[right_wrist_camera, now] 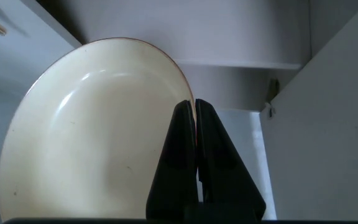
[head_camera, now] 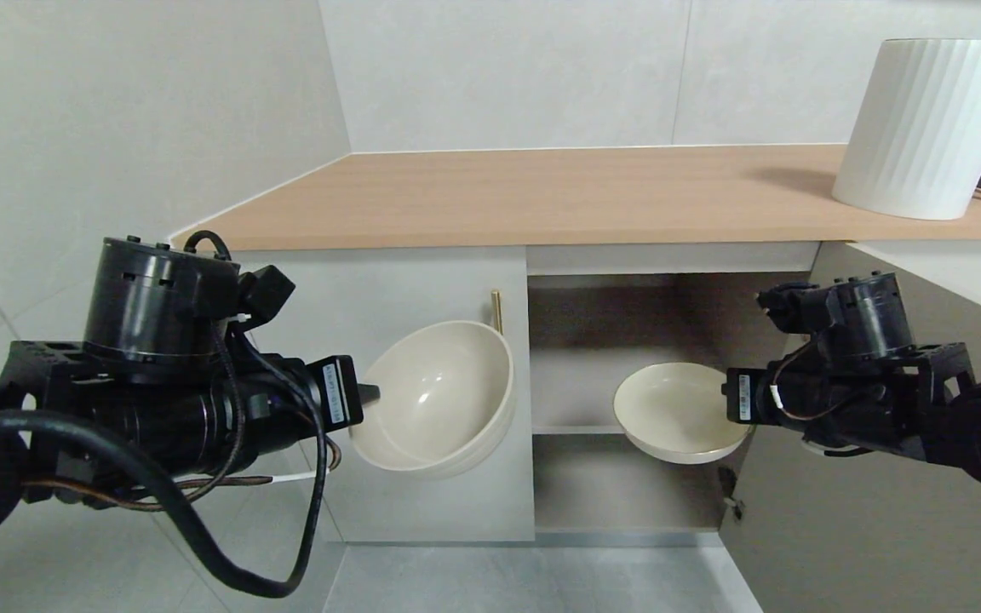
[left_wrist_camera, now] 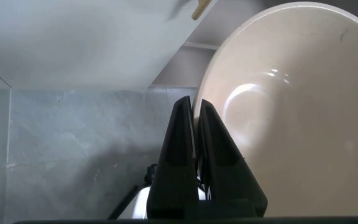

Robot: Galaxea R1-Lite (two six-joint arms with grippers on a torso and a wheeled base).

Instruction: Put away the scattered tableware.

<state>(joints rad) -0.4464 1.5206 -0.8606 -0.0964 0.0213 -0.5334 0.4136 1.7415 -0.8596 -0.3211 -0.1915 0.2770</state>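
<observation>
Deep bowl (head_camera: pixel 439 396) hangs pinched at the rim in your left gripper (head_camera: pixel 369 393); your right gripper (head_camera: pixel 731 398) clamps a shallow bowl (head_camera: pixel 674 413) likewise.

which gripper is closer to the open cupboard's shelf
Right. The right gripper holds a shallow bowl just in front of the shelf; the left gripper holds a deeper bowl before the closed door, off to the side.

Even light; glints in the bowl (head_camera: pixel 435 396), cabinet (head_camera: pixel 618 311) shadowed.
</observation>
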